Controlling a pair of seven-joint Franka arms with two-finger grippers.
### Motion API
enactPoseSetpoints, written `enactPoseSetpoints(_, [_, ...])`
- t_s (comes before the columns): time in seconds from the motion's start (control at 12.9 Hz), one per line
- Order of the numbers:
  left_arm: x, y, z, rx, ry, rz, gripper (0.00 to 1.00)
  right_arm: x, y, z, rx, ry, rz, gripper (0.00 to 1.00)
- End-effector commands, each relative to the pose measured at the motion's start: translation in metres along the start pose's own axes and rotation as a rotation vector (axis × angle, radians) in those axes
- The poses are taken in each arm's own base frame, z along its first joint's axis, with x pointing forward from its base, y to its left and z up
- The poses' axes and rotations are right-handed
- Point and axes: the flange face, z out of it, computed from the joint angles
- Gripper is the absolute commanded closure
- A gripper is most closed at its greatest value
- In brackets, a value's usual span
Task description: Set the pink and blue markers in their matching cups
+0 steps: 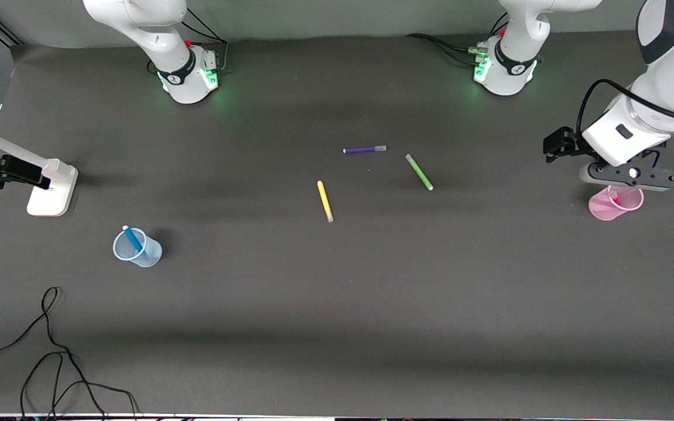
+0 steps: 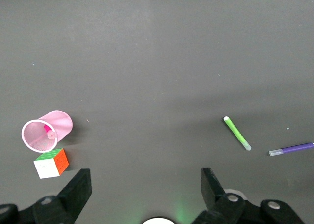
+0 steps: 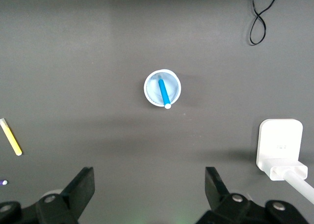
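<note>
The pale blue cup [image 1: 137,248] stands toward the right arm's end of the table with the blue marker [image 1: 133,237] leaning in it. The right wrist view shows both from above, the cup [image 3: 162,89] and the marker [image 3: 164,93]. The pale pink cup [image 1: 615,203] stands toward the left arm's end and holds the pink marker [image 1: 616,202], which also shows in the left wrist view [image 2: 49,133] inside the cup [image 2: 46,130]. My left gripper [image 1: 629,174] [image 2: 146,184] hangs open and empty high above the pink cup. My right gripper [image 3: 149,184] is open and empty high over the table, at the left edge of the front view.
A multicoloured cube [image 2: 51,163] sits beside the pink cup, hidden in the front view. Yellow [image 1: 325,200], green [image 1: 419,171] and purple [image 1: 364,149] pens lie mid-table. A white stand [image 1: 50,187] is at the right arm's end, and black cables [image 1: 50,351] lie near the front edge.
</note>
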Motion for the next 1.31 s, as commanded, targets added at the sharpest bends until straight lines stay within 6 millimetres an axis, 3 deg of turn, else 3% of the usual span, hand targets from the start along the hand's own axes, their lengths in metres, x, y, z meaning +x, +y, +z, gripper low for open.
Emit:
enactPoseSetpoints(0.0, [0.0005, -0.0004, -0.0043, -0.005, -0.001, -0.018, 0.01, -0.0047, -0.0008, -0.0054, -0.018, -0.003, 0.011, 0.0])
enactPoseSetpoints(1.24, [0.0057, -0.0019, -0.0026, 0.0, 0.022, -0.004, 0.01, -0.0055, -0.0032, -0.01, -0.063, 0.012, -0.061, 0.0])
